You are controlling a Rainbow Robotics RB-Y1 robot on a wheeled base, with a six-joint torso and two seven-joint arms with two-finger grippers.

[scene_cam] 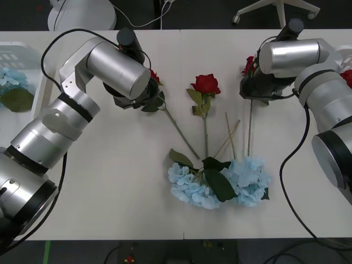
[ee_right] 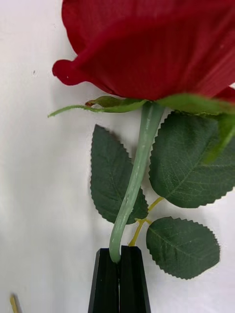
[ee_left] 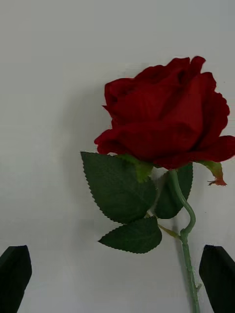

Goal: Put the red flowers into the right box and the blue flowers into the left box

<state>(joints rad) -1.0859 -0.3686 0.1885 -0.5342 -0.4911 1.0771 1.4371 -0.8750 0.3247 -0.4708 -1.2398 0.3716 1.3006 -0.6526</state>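
Three red flowers lie on the white table. My left gripper (scene_cam: 137, 98) hovers over the left one (scene_cam: 154, 76). It is open (ee_left: 117, 274), and that rose (ee_left: 166, 117) has its stem between the black fingers (ee_left: 14, 271). My right gripper (scene_cam: 253, 91) is shut (ee_right: 119, 257) on the green stem of the right rose (ee_right: 147, 44), just below its leaves; its bloom (scene_cam: 248, 65) peeks out beside the wrist. A third rose (scene_cam: 205, 83) lies free between the arms. Two blue flowers (scene_cam: 220, 181) lie together near the front. The left box (scene_cam: 22, 49) holds a blue flower (scene_cam: 10, 78). The right box (scene_cam: 344, 55) shows red (scene_cam: 347, 77).
The stems of the hydrangeas cross in the table's middle (scene_cam: 228, 137). A white round base (scene_cam: 82, 14) and a chair base (scene_cam: 278, 11) stand on the floor beyond the far edge.
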